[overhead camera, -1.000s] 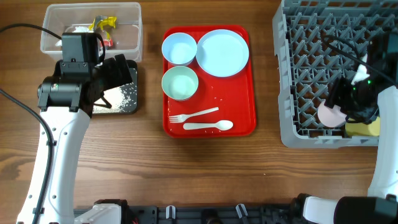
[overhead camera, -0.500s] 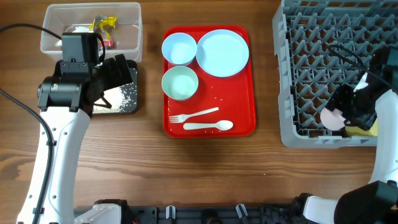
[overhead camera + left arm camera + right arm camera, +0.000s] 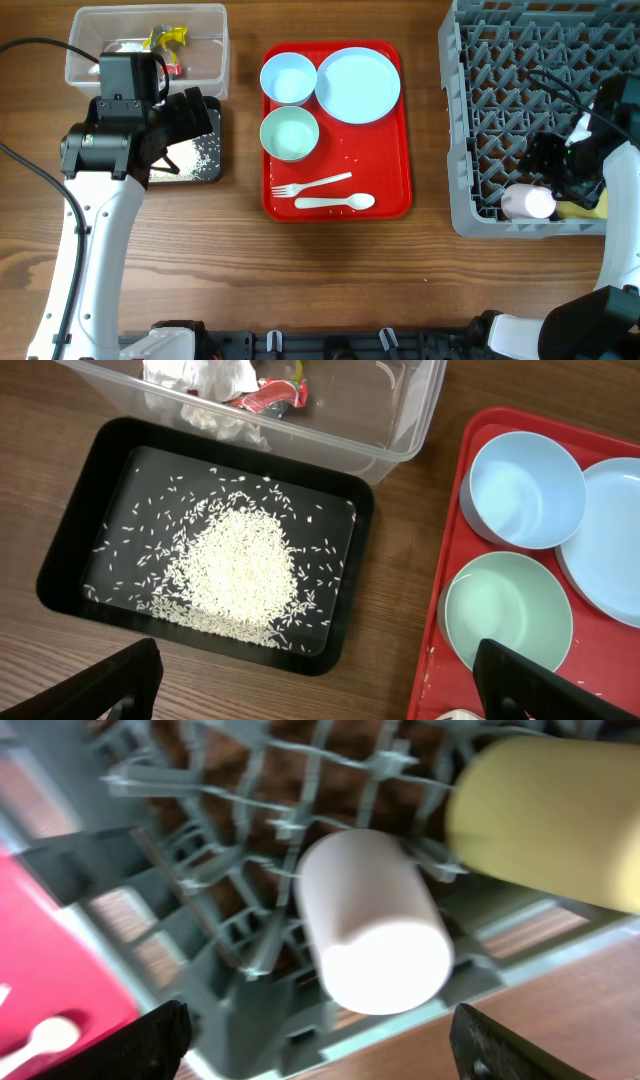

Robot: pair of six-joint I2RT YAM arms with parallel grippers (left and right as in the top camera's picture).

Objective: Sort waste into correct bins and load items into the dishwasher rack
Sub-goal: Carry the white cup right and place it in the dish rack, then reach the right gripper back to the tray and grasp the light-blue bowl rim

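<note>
My right gripper (image 3: 556,172) (image 3: 320,1055) is open above the front left corner of the grey-blue dishwasher rack (image 3: 500,80). The whitish cup (image 3: 527,203) (image 3: 372,920) lies on its side in the rack, free of the fingers. The yellow cup (image 3: 586,208) (image 3: 545,815) lies beside it. My left gripper (image 3: 185,125) (image 3: 320,695) is open and empty over the black tub (image 3: 212,172) (image 3: 60,575), which holds rice grains (image 3: 235,565). The clear tub (image 3: 205,60) holds white tissue (image 3: 200,375) and yellow (image 3: 167,37) and red wrappers (image 3: 275,395).
A red tray (image 3: 400,190) in the middle holds a light-blue bowl (image 3: 288,77), a greenish bowl (image 3: 289,133), a large plate (image 3: 358,84), a white fork (image 3: 310,184) and a spoon (image 3: 335,202). A black cable lies at the left edge.
The whitish cup has gone from my right gripper's hold to lying on its side in the rack's front corner. The right gripper has opened. The left arm has not moved.
</note>
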